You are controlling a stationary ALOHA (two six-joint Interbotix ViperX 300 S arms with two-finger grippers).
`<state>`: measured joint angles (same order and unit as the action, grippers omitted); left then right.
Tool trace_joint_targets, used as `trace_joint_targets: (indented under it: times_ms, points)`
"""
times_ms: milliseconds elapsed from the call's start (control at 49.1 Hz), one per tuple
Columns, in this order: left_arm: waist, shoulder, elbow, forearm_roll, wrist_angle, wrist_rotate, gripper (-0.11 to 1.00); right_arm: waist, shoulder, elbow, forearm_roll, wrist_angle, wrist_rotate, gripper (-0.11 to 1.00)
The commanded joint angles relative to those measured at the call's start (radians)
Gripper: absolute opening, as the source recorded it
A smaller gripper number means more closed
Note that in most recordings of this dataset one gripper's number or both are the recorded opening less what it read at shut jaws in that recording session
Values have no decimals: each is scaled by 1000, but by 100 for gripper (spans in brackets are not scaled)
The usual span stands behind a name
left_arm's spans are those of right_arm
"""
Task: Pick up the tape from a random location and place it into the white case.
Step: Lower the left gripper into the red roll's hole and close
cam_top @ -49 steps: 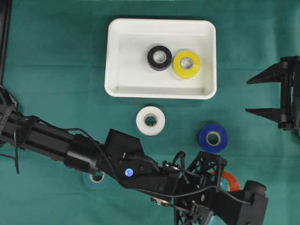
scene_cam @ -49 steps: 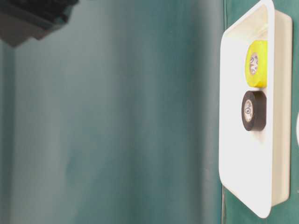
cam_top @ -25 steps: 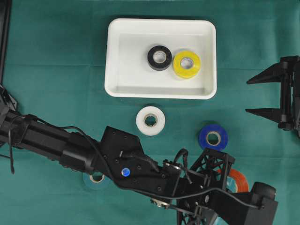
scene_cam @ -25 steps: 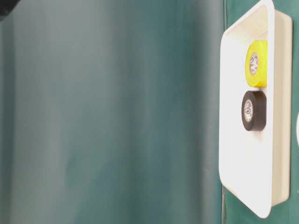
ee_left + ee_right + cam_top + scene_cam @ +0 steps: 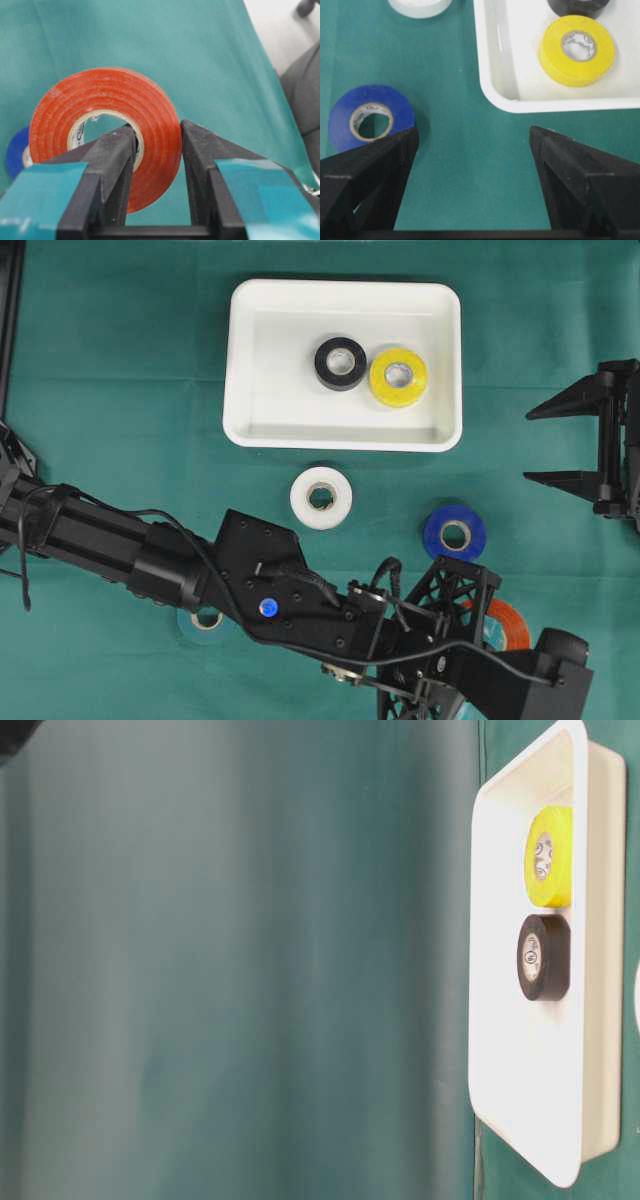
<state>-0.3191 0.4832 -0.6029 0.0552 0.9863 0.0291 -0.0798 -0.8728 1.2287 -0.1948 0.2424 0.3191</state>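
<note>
The left claw (image 5: 157,150) pinches the orange tape (image 5: 107,130) through its wall, above the green-clothed surface (image 5: 110,390). The right claw (image 5: 472,145) is spread wide, holding nothing. The white case (image 5: 245,360) holds a black roll (image 5: 340,363) and a yellow roll (image 5: 398,377).

Both arms are matte black. The left arm (image 5: 150,555) carries looping black cables, small screws and a glowing blue dot, ending in lattice-framed fingers (image 5: 112,170) padded with teal tape. The right gripper (image 5: 575,445) has plain wedge-shaped black fingers.
</note>
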Motion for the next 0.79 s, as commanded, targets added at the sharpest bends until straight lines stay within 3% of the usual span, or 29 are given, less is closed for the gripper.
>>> trace_joint_targets:
  times_ms: [0,448,773]
  points:
    - [-3,-54,-28,3,-5,0,23,2,6,-11,2,-3,2,84]
    - [-3,-67,-8,3,3,0,23,3,6,-11,2,-3,2,84]
    - [2,-167,153,5,-32,-3,23,2,6,-11,0,-3,2,84]
